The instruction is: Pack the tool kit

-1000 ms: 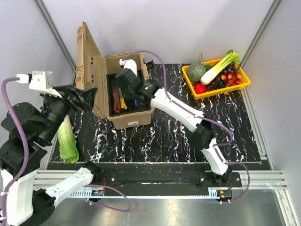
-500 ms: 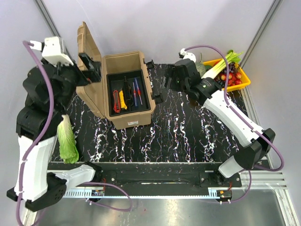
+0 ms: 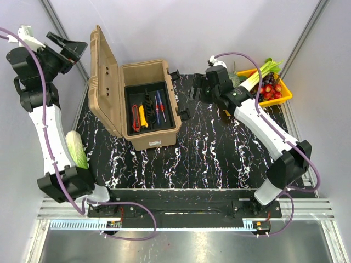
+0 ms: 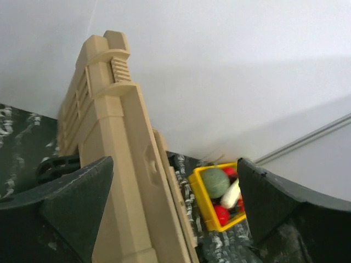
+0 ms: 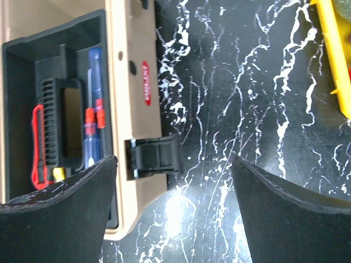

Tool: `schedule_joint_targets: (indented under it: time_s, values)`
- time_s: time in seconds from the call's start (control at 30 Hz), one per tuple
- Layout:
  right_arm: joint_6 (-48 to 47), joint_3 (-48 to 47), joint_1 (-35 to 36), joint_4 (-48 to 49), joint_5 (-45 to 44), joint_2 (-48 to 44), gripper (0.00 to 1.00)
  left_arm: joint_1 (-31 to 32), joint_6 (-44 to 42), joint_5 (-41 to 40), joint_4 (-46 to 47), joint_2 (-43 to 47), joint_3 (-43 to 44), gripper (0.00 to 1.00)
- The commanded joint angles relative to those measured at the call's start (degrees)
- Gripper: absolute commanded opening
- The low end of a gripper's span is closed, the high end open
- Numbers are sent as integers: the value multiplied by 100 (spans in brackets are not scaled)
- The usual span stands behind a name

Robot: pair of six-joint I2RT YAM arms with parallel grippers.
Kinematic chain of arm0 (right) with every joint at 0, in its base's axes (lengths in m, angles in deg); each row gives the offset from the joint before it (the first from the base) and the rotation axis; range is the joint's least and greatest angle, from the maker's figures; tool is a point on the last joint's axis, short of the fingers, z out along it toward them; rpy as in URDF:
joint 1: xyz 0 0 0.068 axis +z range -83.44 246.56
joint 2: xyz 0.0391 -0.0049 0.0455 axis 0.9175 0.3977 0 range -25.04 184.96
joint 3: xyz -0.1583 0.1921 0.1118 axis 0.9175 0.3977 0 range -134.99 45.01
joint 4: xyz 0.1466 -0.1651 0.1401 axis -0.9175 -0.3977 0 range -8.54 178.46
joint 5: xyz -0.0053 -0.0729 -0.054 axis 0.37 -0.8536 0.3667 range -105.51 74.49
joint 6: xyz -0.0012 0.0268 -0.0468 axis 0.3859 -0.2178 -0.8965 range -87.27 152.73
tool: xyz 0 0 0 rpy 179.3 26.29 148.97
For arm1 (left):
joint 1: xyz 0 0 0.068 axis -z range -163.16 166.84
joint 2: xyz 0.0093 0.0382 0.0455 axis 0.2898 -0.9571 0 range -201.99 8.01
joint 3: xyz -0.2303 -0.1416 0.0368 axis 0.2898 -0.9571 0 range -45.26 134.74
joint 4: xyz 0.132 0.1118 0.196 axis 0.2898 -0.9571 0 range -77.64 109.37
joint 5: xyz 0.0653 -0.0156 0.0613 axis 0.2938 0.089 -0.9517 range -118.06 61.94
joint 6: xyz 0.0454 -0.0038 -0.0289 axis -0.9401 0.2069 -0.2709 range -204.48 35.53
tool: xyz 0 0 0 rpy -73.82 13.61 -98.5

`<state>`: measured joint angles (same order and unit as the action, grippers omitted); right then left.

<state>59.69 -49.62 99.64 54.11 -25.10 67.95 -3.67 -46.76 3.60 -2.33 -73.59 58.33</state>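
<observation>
The tan toolbox [image 3: 149, 133] stands open at the back left of the mat, its ribbed lid [image 3: 103, 90] upright on the left side. In its black inner tray [image 3: 164, 116] lie a red cutter [image 3: 135, 116], a yellow tool [image 3: 143, 116] and blue screwdrivers [image 3: 158, 107]. My right gripper [image 3: 196, 89] hovers open and empty just right of the box, over a black latch [image 5: 156, 157]; the screwdrivers [image 5: 93, 112] show at its left. My left gripper [image 3: 68, 45] is raised high at the back left, open and empty, looking at the lid [image 4: 112, 164] from behind.
A yellow tray [image 3: 258, 106] of vegetables sits at the back right, also the yellow tray [image 4: 198, 192] in the left wrist view. A napa cabbage [image 3: 78, 152] lies at the mat's left edge beside the left arm. Metal frame posts [image 3: 66, 41] run along both back corners.
My right gripper has come out of the toolbox tray, moved right of the box and opened. My left arm has swung up from beside the lid to high at the back left.
</observation>
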Motion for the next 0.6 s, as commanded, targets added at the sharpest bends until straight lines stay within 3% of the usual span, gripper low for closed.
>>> schedule_joint_targets:
  time_s: [0.0,0.17,0.4,0.57]
  values:
    - [20,-267,-451,270,535,245,89,-418,2115,2088,2931,-241,-533,98]
    - [-77,-241,-689,437,765,483,89,-427,2188,2397,3145,-637,-550,94]
    - [-296,-47,-768,596,765,518,90,-314,1161,2064,2241,-647,-674,94]
    - [-305,41,-777,631,905,562,89,134,37,1722,977,-699,-226,93]
